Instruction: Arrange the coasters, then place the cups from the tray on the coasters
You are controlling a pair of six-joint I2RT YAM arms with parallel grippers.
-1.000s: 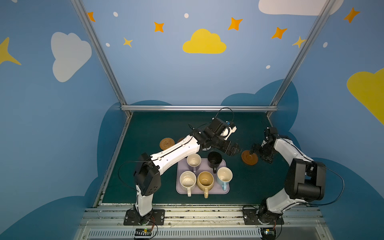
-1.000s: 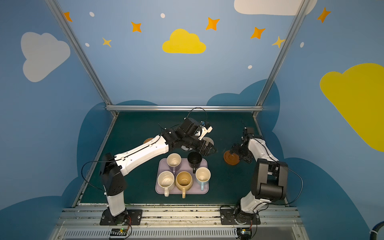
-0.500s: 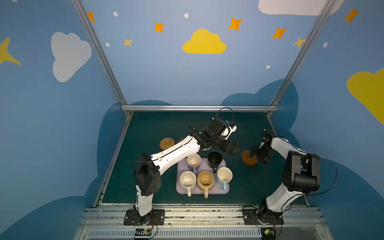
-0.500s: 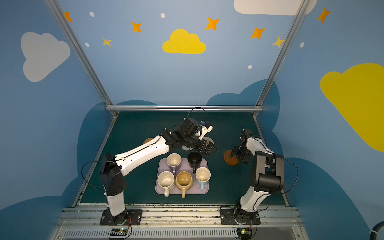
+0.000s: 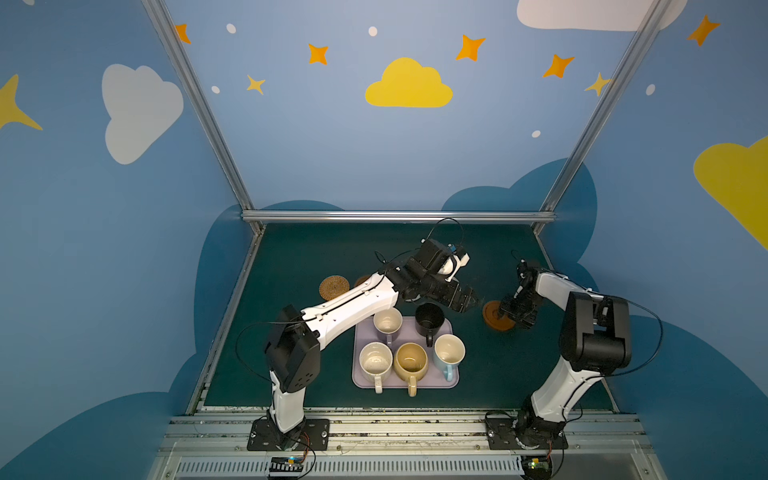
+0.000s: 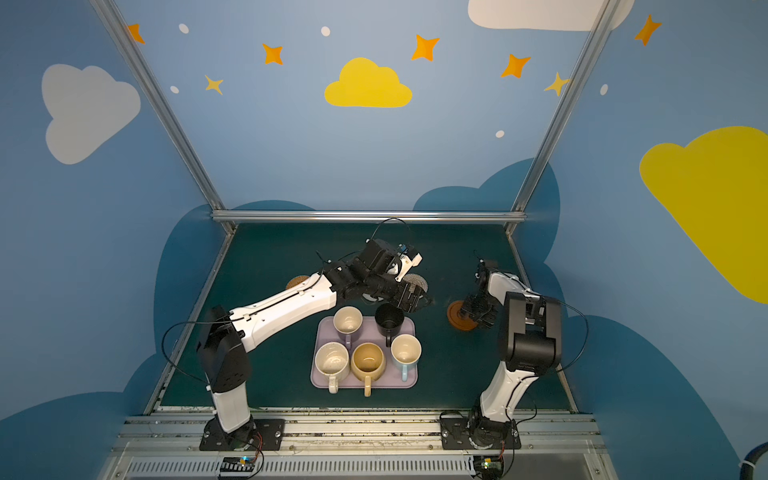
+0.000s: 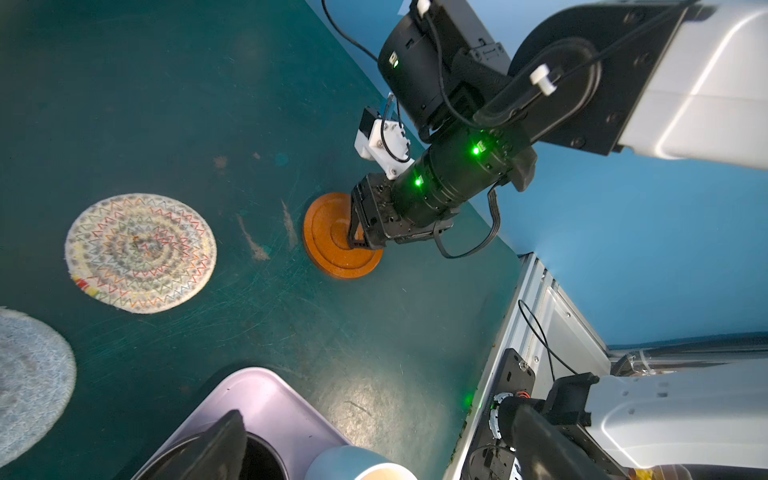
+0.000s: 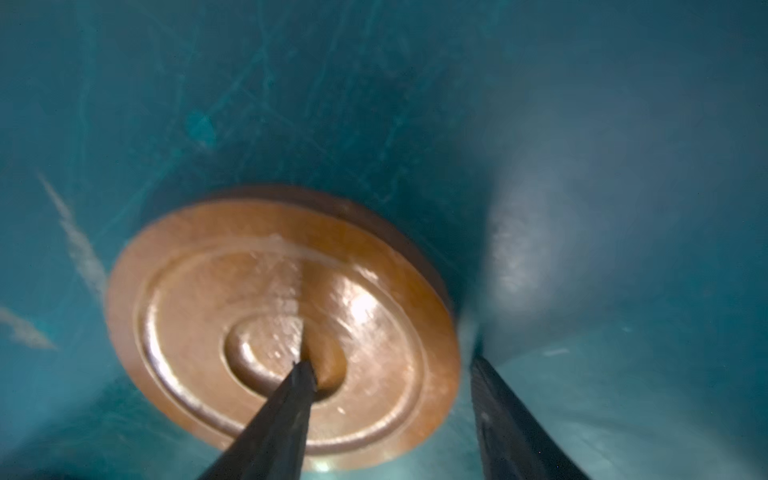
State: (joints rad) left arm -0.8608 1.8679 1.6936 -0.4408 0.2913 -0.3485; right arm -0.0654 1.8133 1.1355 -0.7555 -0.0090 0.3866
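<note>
Concentric rings on orange-brown coaster point(image 7: 324, 259), multicoloured zigzags on beige coaster point(image 7: 140, 252), lilac tray point(image 5: 434, 383), black mug point(image 5: 429, 320), teal tabletop point(image 5: 332, 249).

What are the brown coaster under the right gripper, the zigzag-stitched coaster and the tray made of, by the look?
Brown coaster: likely wood, polished; turned concentric rings and glossy highlights.
Zigzag-stitched coaster: woven fabric or rope, matte; coiled rounds, coloured stitching, fuzzy edge.
Tray: probably plastic, smooth satin lilac; could be coated metal.

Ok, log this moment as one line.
right gripper: open, astride wooden coaster edge | left gripper: open, empty, near black cup | cups: five on tray
</note>
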